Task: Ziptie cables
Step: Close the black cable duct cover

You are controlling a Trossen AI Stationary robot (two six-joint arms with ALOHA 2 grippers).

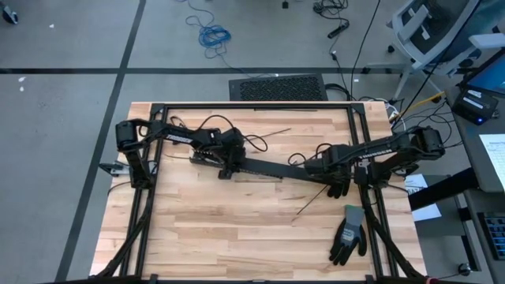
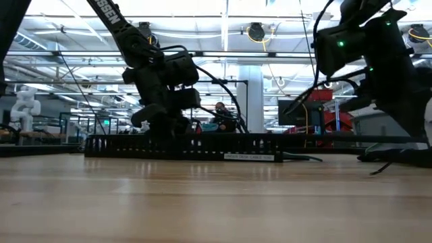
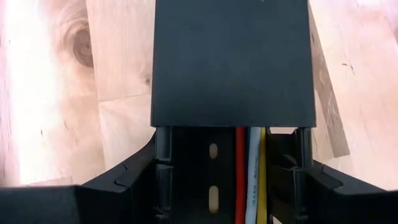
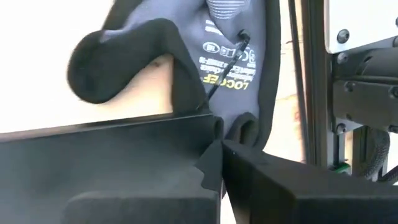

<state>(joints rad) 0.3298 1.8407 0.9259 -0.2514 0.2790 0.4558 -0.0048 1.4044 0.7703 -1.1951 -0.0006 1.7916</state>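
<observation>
While low over the table, left gripper spread astride the cables; right gripper pressed together.

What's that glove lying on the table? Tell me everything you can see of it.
The glove is a knitted work glove, grey on the back with dark, rubbery-looking fingers and palm edge, and a paler cuff. White printed lettering and symbols run across its back. It lies flat and empty on the wooden table, near the front right-hand corner, fingers pointing toward that edge. The right pincer, shut, sits close beside it; whether they touch cannot be told. A thin black strip lies across its back.
</observation>
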